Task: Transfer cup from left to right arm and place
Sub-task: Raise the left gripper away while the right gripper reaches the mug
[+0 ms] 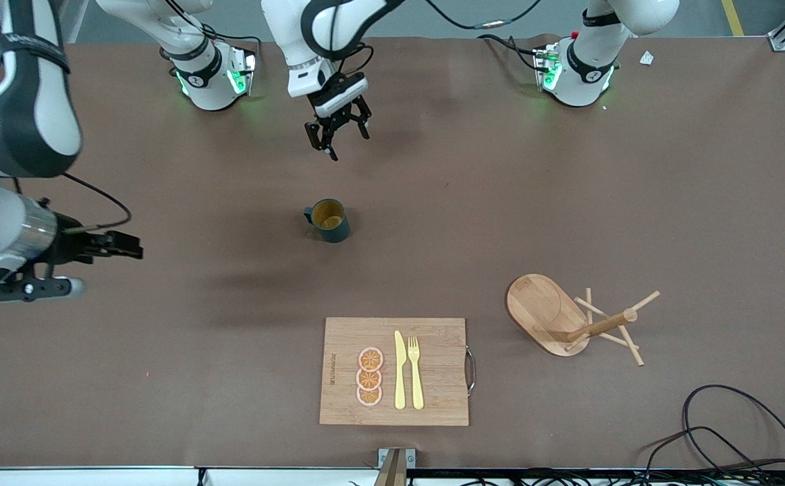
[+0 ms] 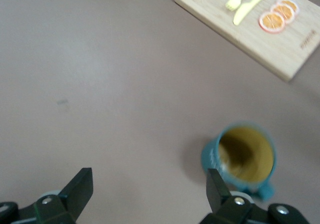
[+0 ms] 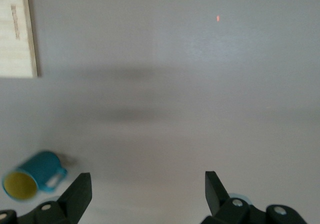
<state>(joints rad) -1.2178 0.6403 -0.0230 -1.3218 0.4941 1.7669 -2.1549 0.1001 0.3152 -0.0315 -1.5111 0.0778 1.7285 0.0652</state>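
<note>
The dark teal cup (image 1: pixel 330 223) stands upright on the brown table near its middle, ochre inside showing, with its handle toward the right arm's end. It also shows in the left wrist view (image 2: pixel 245 156) and the right wrist view (image 3: pixel 35 176). My left gripper (image 1: pixel 348 145) is open and empty, hanging over the table between the cup and the robots' bases; its fingers (image 2: pixel 82 186) frame bare table. My right gripper (image 1: pixel 137 247) is open and empty, hanging over the table toward the right arm's end, well apart from the cup; its fingers (image 3: pixel 82 186) frame bare table.
A wooden cutting board (image 1: pixel 432 364) with orange slices (image 1: pixel 370 376), a yellow knife and a fork (image 1: pixel 416 371) lies near the front edge. A wooden peg rack (image 1: pixel 567 317) stands upright toward the left arm's end. Black cables (image 1: pixel 736 432) coil at the front corner.
</note>
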